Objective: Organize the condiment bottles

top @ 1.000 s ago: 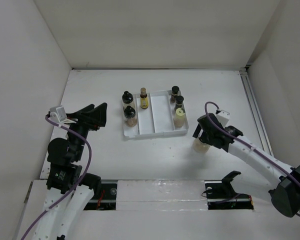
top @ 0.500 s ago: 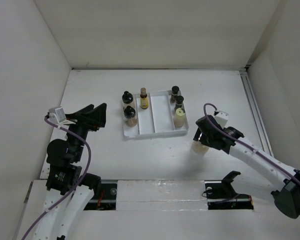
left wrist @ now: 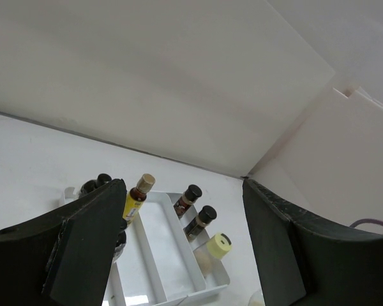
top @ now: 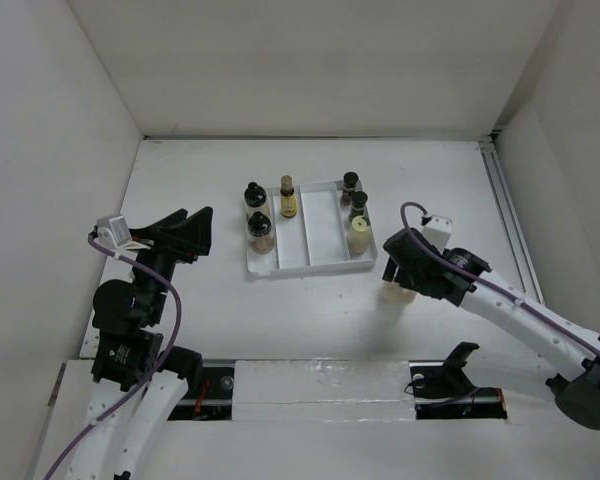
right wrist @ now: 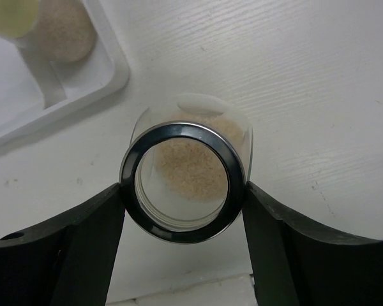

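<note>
A: Where's the silver-lidded jar (right wrist: 185, 167)?
B: Just off the tray's (top: 310, 267) near-right corner, gripped at its rim by the right hand (top: 405, 272).
A: Step?
B: Lifting, I judge. It needs the tray's empty lane, clear of the cream-yellow bottle (top: 358, 236). Left hand (top: 185, 232) gapes wide, left of the tray.

Bright, even light, faint soft shadows; a small highlight on the jar (right wrist: 182, 182).

A: Enclosure?
B: White bench (top: 180, 165), faint grain visible close up. Plain white panels: back wall (top: 320, 60), left wall (top: 40, 120), right wall (top: 580, 90).
A: Fixtures, light?
B: Pale rail (top: 508, 225) along the bench's right edge. Even, diffuse light, soft shadows.
</note>
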### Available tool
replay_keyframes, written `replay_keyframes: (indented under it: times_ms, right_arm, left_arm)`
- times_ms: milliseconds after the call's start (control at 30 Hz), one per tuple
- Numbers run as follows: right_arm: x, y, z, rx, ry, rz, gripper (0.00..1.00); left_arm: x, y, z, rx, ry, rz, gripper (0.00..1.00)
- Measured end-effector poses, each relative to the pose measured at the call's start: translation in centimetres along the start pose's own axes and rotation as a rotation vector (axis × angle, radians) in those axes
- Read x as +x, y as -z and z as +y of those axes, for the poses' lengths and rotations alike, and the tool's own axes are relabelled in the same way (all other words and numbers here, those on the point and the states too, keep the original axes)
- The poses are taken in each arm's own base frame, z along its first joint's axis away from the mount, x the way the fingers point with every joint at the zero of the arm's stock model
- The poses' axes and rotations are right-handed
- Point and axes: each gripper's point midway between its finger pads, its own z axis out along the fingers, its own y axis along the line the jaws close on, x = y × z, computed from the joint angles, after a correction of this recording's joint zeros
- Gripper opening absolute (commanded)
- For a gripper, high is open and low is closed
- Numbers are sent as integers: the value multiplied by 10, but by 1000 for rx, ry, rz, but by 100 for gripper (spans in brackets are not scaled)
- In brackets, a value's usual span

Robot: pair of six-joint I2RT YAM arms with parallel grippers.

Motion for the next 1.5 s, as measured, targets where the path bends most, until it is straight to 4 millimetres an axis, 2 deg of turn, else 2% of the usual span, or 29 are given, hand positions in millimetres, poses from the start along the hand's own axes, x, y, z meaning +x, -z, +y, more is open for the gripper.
replay_keyframes:
  times_ms: [100, 233, 333, 433, 500, 633, 767, 867, 967, 1033, 1133, 1233, 1500]
  right_arm:
    - [-19, 24, 14, -70, 5, -34, 57]
    - [-54, 65, 42, -215, 7, -87, 57]
    - [-68, 88, 64, -318, 44, -106, 57]
    - [-72, 96, 89, -400, 105, -104, 57]
    - [-73, 94, 108, -437, 156, -98, 58]
    - [-83, 79, 157, -491, 265, -115, 58]
    - [-99, 49, 214, -572, 350, -155, 59]
    - [-110, 21, 236, -589, 390, -179, 59]
    - [-121, -16, 243, -572, 420, -189, 61]
    - [-127, -40, 240, -544, 443, -189, 61]
    - [-133, -65, 232, -514, 467, -180, 61]
    - [-139, -82, 230, -494, 484, -183, 61]
    - [-141, -103, 250, -515, 488, -201, 62]
  left_arm:
    - [0, 0, 0, 0, 0, 0, 69]
    - [0, 0, 0, -1, 0, 1, 69]
    - [2, -1, 1, -4, -1, 6, 69]
    - [4, -3, 3, -10, -1, 15, 69]
    - [7, -6, 4, -16, -2, 24, 69]
    - [15, -12, 9, -34, -5, 53, 69]
    - [25, -17, 15, -55, -9, 88, 69]
    - [30, -19, 18, -66, -12, 103, 69]
    - [31, -19, 19, -69, -16, 109, 69]
    - [31, -19, 19, -70, -19, 110, 69]
    - [33, -20, 21, -74, -21, 117, 69]
    - [36, -22, 22, -81, -22, 126, 69]
    - [41, -25, 25, -92, -24, 143, 69]
